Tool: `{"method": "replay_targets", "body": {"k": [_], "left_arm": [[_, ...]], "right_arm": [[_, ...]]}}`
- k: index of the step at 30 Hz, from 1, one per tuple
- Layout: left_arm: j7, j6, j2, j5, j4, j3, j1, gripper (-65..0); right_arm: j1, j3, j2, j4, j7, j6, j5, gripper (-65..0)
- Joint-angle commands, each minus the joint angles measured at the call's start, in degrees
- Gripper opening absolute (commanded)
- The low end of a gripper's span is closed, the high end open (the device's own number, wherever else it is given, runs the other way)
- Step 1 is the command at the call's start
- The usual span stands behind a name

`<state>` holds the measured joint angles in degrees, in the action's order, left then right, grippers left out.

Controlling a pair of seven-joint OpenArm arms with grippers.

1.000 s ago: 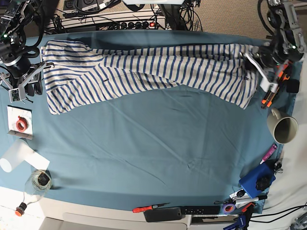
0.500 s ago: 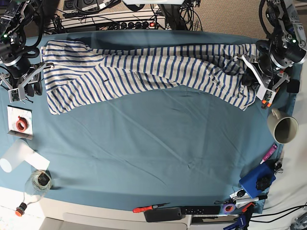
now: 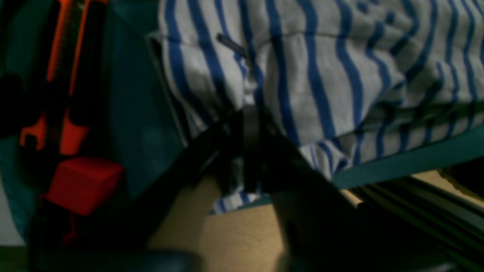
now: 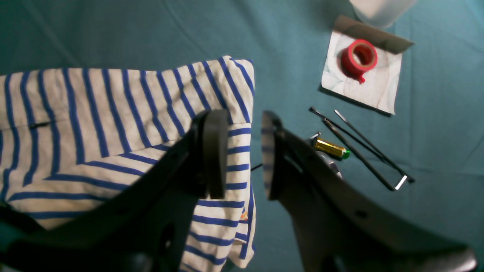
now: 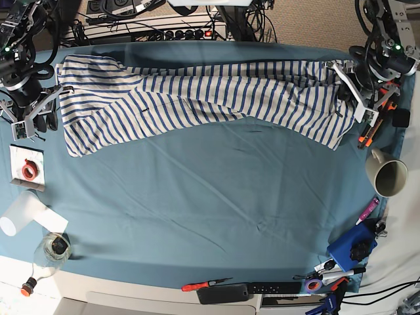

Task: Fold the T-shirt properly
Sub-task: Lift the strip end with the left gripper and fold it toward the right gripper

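1. I see the T-shirt [image 5: 197, 98] stretched in a long band along the far edge of the worktop [image 5: 210, 190], reaching nearly from one far corner to the other over the teal tablecloth.
2. My left tool [image 5: 357, 92] sits at the shirt's end by the far corner on the base view's right. In the left wrist view the tool [image 3: 245, 151] is dark and blurred against the striped cloth, which hangs slightly over the worktop's edge there. I cannot tell whether its jaws are apart or pinching the fabric.
3. My right tool [image 4: 244, 155] hovers over the shirt's other end, near the opposite far corner. Its two pads stand clearly apart with nothing between them; the shirt's corner [image 4: 227, 98] lies beneath the gap.
4. Just beside that end, on the tablecloth, I see a roll of red tape [image 4: 359, 56] on a square of paper [image 4: 363, 87], a small brass-coloured cylinder [image 4: 331, 147] and thin black rods [image 4: 359, 151].
5. Near the left tool lies an orange-and-black cutter [image 5: 369, 131], with a cream mug [image 5: 387, 174] along the same side edge.
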<state>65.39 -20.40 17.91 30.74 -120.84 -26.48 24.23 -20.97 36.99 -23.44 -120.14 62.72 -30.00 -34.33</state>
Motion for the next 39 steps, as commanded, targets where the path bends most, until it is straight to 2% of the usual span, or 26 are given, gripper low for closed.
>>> {"method": "replay_targets", "body": {"k": [1, 3, 4, 8, 12, 14, 17, 25, 27, 28, 31, 32, 35, 39], "left_arm": [[-2.29, -0.02, 0.00, 0.26, -0.83, -0.28, -0.11, -43.4], [-4.39, 0.00, -1.31, -0.63, -0.83, -0.28, -0.13, -31.8], [-5.38, 0.02, -2.16, -1.16, -0.83, -0.28, -0.11, -29.9], [-9.79, 0.11, -5.92, -4.70, -0.83, -0.28, -0.13, -29.8], [-7.74, 5.40, -6.73, -9.77, -0.26, -0.28, -0.17, -29.8], [-5.95, 6.51, -6.73, -10.60, 1.11, -0.28, -0.28, -29.8], [-3.50, 6.43, -6.75, -7.93, 4.28, -0.28, -0.31, -29.8], [0.55, 6.38, -6.78, 4.02, 10.21, -0.28, -0.46, -29.9], [1.84, 6.40, -6.78, 5.51, 10.23, -0.28, -0.79, -33.5], [2.64, 6.40, -6.80, 6.16, 10.23, -0.28, -0.94, -38.5], [3.34, 6.40, -6.80, 7.45, 10.23, -0.28, -1.03, -60.7], [3.15, 6.38, -6.80, 7.39, 10.21, -0.28, -1.05, -65.0], [3.17, 3.56, -6.75, 5.77, 10.21, -0.28, -1.09, -65.0], [3.21, 3.43, -6.73, 5.49, 10.12, -0.31, -1.57, -65.0]], "right_arm": [[0.20, 0.57, -0.98, -0.94, -1.53, 0.13, -0.15, -48.9], [0.20, 0.57, -0.98, -0.94, -1.53, 0.13, -0.15, -48.9], [0.20, 0.57, -0.98, -0.94, -1.53, 0.11, -0.15, -48.9], [0.20, 0.57, -0.98, -0.94, -1.53, 0.13, -0.17, -48.9], [0.17, 0.57, -1.01, -0.94, -1.49, 0.11, -0.13, -48.9], [0.20, 0.57, -0.98, -0.94, -1.53, 0.13, -0.17, -48.9], [0.20, 0.57, -0.98, -0.94, -2.40, 0.13, -0.15, -48.9], [0.20, 0.57, -1.01, -0.94, -3.91, 0.11, -0.17, -48.9], [0.20, 0.57, -0.98, -0.94, -4.35, 0.13, -0.20, -48.9], [0.20, 0.57, -1.01, -0.94, -4.44, 0.13, -0.17, -48.9], [0.20, 0.57, -1.01, -0.94, -4.46, 0.13, -0.17, -48.9], [0.20, 0.57, -1.01, -0.94, -4.46, 0.13, -0.17, -48.9], [0.20, 0.57, -1.01, -0.94, -4.63, 0.13, -0.17, -48.9], [0.20, 0.57, -1.01, -0.94, -5.18, 0.13, -0.17, -48.9]]}}
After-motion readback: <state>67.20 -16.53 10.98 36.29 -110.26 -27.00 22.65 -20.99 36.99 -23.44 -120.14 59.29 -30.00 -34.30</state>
